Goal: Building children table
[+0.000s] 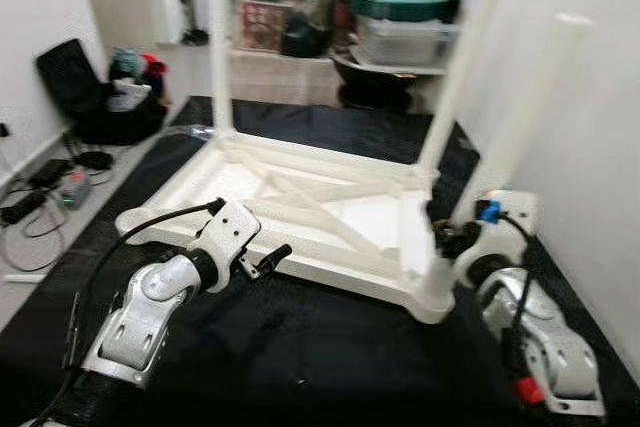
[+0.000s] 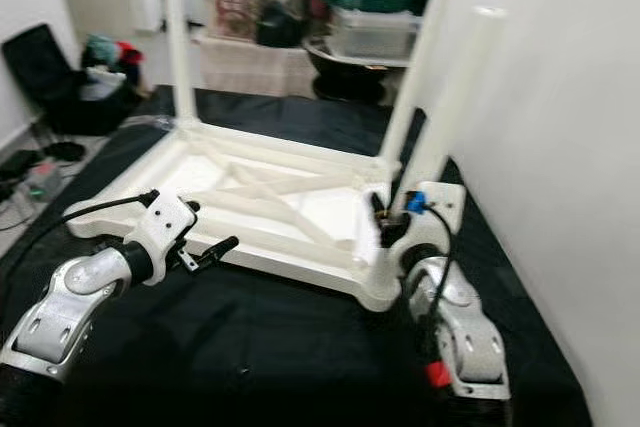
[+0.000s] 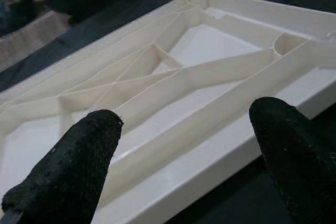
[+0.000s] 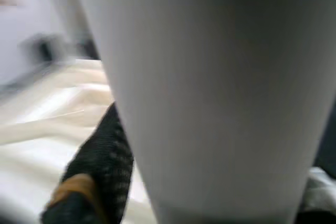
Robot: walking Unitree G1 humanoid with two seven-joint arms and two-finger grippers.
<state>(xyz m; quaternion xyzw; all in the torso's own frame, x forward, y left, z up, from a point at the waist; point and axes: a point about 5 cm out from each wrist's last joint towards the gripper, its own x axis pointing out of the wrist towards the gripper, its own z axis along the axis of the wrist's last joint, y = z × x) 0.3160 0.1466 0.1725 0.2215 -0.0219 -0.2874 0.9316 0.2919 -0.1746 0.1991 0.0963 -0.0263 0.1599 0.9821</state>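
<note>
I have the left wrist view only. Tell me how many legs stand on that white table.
Observer: Three. The upturned table has a far left leg, a far right leg and a near right leg. Its near left corner has none.
Operator: Report where the right tool is.
Observer: The right tool is at the base of the near right leg, close against it.
Operator: Now place my left tool.
Observer: The left tool hovers open at the table's near edge, above the black mat.
</note>
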